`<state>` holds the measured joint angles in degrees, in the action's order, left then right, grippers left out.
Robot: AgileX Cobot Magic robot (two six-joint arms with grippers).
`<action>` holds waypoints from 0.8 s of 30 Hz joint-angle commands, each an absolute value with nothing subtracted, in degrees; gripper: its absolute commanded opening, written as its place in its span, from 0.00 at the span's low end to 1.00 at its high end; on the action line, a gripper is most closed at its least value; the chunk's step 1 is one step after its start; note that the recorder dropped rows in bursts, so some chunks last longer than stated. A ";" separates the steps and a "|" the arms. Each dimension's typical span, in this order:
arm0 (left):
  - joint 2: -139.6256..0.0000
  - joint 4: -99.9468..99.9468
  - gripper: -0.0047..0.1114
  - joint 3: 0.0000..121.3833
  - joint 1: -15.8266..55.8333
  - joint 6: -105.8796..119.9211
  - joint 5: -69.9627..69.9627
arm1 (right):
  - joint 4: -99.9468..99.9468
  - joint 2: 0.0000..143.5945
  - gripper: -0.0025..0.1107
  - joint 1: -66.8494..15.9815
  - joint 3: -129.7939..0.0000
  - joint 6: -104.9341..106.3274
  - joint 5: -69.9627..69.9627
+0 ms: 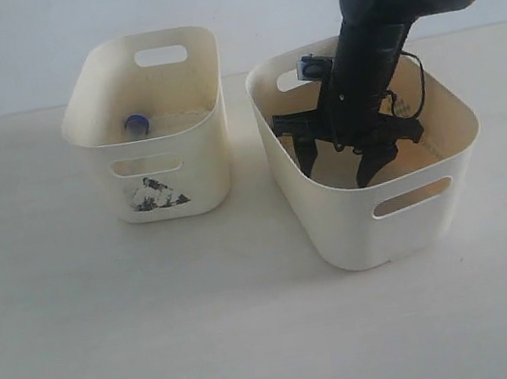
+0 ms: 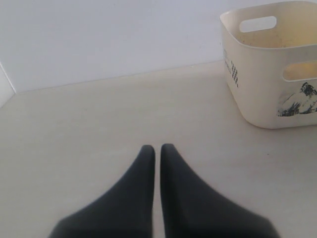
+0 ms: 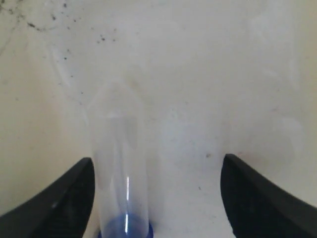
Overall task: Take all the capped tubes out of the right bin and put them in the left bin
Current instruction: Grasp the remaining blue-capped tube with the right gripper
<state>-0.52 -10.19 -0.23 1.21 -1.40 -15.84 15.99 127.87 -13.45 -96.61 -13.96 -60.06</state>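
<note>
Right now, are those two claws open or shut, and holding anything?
Left gripper: fingers closed, holding nothing.
Right gripper: fingers open inside the right bin, straddling a blue-capped tube, not gripping it.

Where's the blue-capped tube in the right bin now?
The blue-capped tube lies on the floor of the right bin, between the open fingers of the right gripper, nearer one, in the right wrist view.

On the table (image 1: pixel 115 351), the left bin (image 1: pixel 173 179) stands beside the right bin (image 1: pixel 338 224), with a gap between them. One capped tube (image 1: pixel 136 125) lies in the left bin. The right gripper (image 1: pixel 337 173) reaches down inside the right bin, a second tube (image 3: pixel 119 163) between its spread fingers. The left gripper (image 2: pixel 157 148) sits over the table, apart from the left bin.
</note>
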 commanded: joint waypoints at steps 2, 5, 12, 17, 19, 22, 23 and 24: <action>-0.41 -10.13 0.08 0.00 1.14 -2.06 -14.96 | 15.76 128.14 0.62 -13.14 -96.62 -14.22 -59.35; -0.41 -10.13 0.08 0.00 1.14 -2.06 -14.96 | 15.49 128.71 0.62 -13.14 -96.62 -14.22 -58.93; -0.41 -10.13 0.08 0.00 1.14 -2.06 -14.96 | 13.81 131.96 0.62 -13.14 -96.62 -14.90 -59.56; -0.41 -10.13 0.08 0.00 1.14 -2.06 -14.96 | 9.98 132.56 0.61 -13.14 -96.62 -16.40 -59.94; -0.41 -10.13 0.08 0.00 1.14 -2.06 -14.96 | 8.48 132.56 0.53 -13.14 -96.62 -17.23 -60.34; -0.41 -10.13 0.08 0.00 1.14 -2.06 -14.96 | 7.40 132.56 0.31 -13.14 -96.62 -17.50 -60.66; -0.41 -10.13 0.08 0.00 1.14 -2.06 -14.96 | 7.40 132.56 0.23 -13.14 -96.62 -17.50 -60.82; -0.41 -10.13 0.08 0.00 1.14 -2.06 -14.96 | 7.40 132.56 0.16 -13.14 -96.62 -17.50 -60.82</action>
